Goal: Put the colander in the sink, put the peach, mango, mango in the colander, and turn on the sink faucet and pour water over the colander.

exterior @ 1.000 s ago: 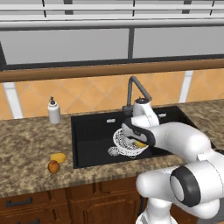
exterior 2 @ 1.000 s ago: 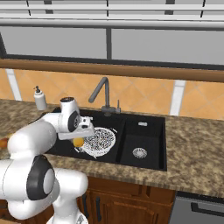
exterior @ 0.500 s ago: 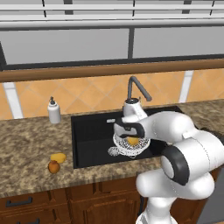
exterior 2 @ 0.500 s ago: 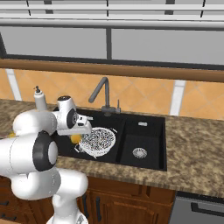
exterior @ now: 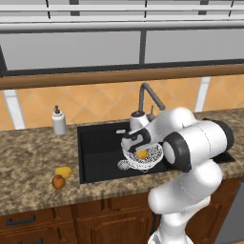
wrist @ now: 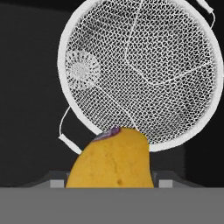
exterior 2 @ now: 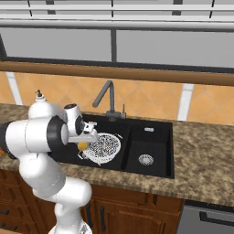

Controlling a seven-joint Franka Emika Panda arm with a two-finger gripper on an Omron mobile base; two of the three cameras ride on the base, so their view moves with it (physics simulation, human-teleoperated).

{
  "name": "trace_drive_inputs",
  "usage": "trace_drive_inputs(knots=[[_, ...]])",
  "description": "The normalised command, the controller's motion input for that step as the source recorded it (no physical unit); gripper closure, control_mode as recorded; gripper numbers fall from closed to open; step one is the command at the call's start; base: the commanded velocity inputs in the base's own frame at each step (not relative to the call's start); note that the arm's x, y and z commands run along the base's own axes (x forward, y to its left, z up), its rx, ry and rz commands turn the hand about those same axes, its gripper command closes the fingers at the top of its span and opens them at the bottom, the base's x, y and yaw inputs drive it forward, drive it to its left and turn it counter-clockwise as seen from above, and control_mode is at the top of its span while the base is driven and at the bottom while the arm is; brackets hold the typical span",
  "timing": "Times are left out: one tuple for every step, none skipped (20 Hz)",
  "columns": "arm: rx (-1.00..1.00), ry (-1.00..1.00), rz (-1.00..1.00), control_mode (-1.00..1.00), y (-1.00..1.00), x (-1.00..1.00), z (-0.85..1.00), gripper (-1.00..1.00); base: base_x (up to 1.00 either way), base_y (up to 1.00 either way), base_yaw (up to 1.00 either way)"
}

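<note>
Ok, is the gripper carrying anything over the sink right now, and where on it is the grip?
Yes: a mango is in the gripper, above the colander. The hold is on its lower end; the fingertips themselves are hidden behind the fruit.

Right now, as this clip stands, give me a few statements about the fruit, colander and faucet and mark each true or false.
1. The colander sits in the sink. True.
2. The tool holds a mango above the colander. True.
3. Both mangoes already lie in the colander. False: its mesh is bare in the hand view; the other mango lies on the counter.
4. The peach is on the counter beside that mango. True.
5. Water runs from the sink faucet. False: no stream is visible.
</note>
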Motion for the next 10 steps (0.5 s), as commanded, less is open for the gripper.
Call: trace_drive_inputs(knots=[[0.00, 0.00, -0.06, -1.00, 0.00, 0.39, -0.31, 1.00, 0.00, 0.00, 0.00], [0.00, 0.00, -0.05, -1.00, 0.00, 0.37, -0.31, 1.00, 0.00, 0.00, 0.00], [0.00, 0.00, -0.05, -1.00, 0.00, 0.37, -0.19, 1.00, 0.00, 0.00, 0.00], [0.00, 0.00, -0.05, -1.00, 0.00, 0.39, -0.19, 1.00, 0.00, 0.00, 0.00], [0.00, 0.00, -0.05, -1.00, 0.00, 0.42, -0.21, 1.00, 0.00, 0.00, 0.00], [0.00, 0.00, -0.05, -1.00, 0.00, 0.49, -0.23, 1.00, 0.00, 0.00, 0.00], [0.00, 0.00, -0.05, -1.00, 0.00, 0.45, -0.31, 1.00, 0.00, 0.00, 0.00], [0.00, 0.00, -0.04, -1.00, 0.00, 0.39, -0.38, 1.00, 0.00, 0.00, 0.00], [0.00, 0.00, -0.04, -1.00, 0.00, 0.32, -0.42, 1.00, 0.00, 0.00, 0.00], [0.00, 0.00, -0.03, -1.00, 0.00, 0.23, -0.48, 1.00, 0.00, 0.00, 0.00]])
